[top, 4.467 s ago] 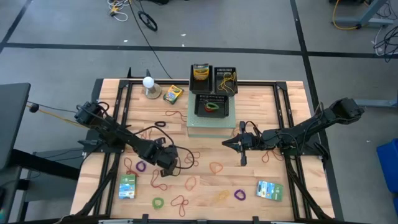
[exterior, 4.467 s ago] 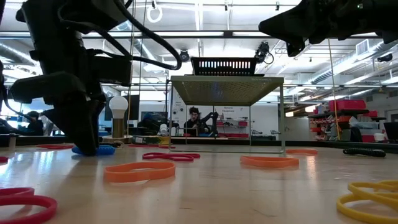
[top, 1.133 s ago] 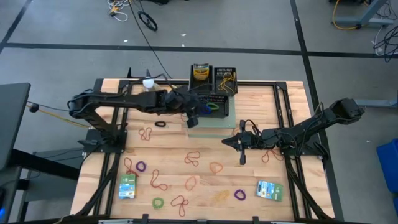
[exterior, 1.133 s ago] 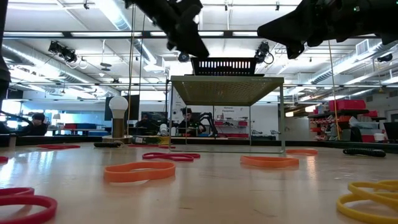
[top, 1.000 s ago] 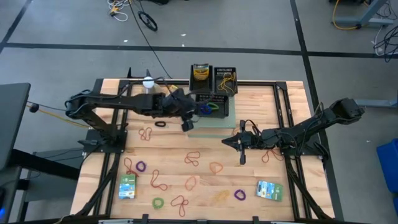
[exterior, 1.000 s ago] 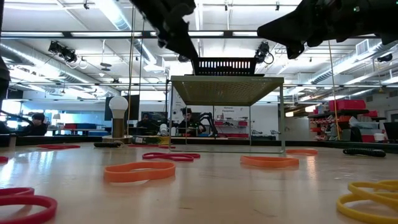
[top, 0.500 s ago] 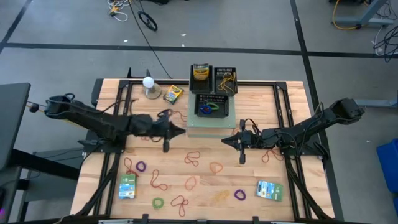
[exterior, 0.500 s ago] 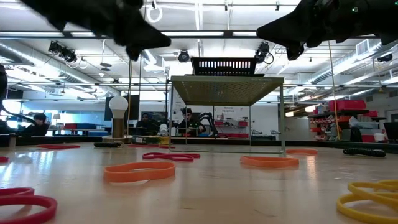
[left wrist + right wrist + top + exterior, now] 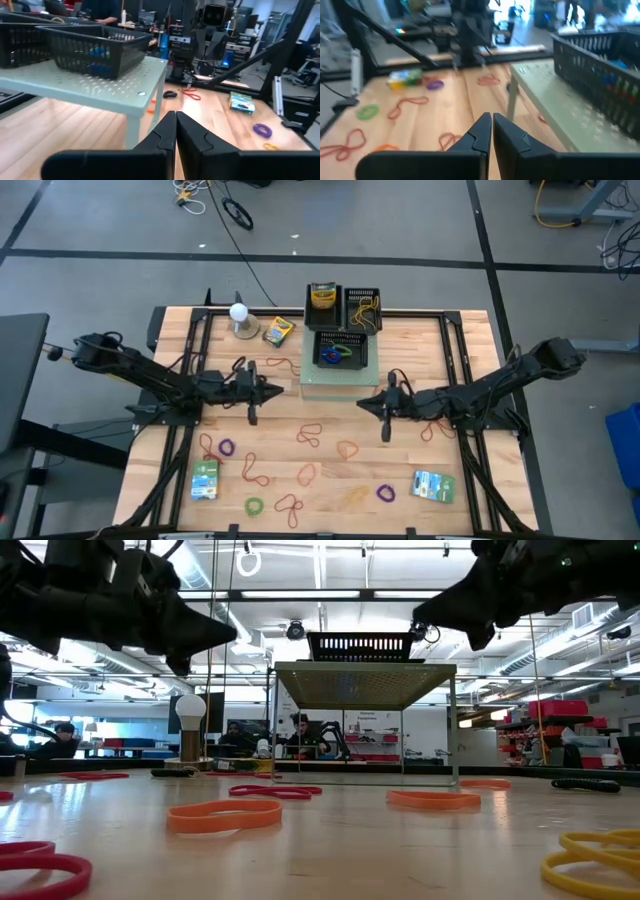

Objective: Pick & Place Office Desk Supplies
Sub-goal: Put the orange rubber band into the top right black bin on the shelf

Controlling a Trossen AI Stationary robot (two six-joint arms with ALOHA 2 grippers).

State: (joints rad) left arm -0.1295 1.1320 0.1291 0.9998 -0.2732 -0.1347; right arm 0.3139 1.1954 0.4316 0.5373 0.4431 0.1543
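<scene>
Several rubber bands (image 9: 309, 435) in orange, red, purple and green lie flat across the wooden table. One yellow-green crayon box (image 9: 278, 331) lies at the far left, and another (image 9: 322, 296) stands in a far basket. Green packets lie near the front left (image 9: 204, 479) and front right (image 9: 433, 485). A blue band (image 9: 332, 353) lies in the near basket (image 9: 362, 352) on the pale stand (image 9: 340, 387). My left gripper (image 9: 278, 391) (image 9: 175, 120) hovers shut and empty left of the stand. My right gripper (image 9: 362, 402) (image 9: 491, 120) hovers shut and empty right of it.
A white ball on a round base (image 9: 240, 313) stands at the far left. Three black baskets (image 9: 363, 308) sit on and behind the stand at the far middle. Black frame rails (image 9: 195, 340) run along both table sides. Open tabletop lies between the grippers.
My left gripper has risen from low over the table and moved a little toward the far side, turning from pointing down to level. The blue band has gone from the table into the near basket. My right gripper has tipped down a little in place.
</scene>
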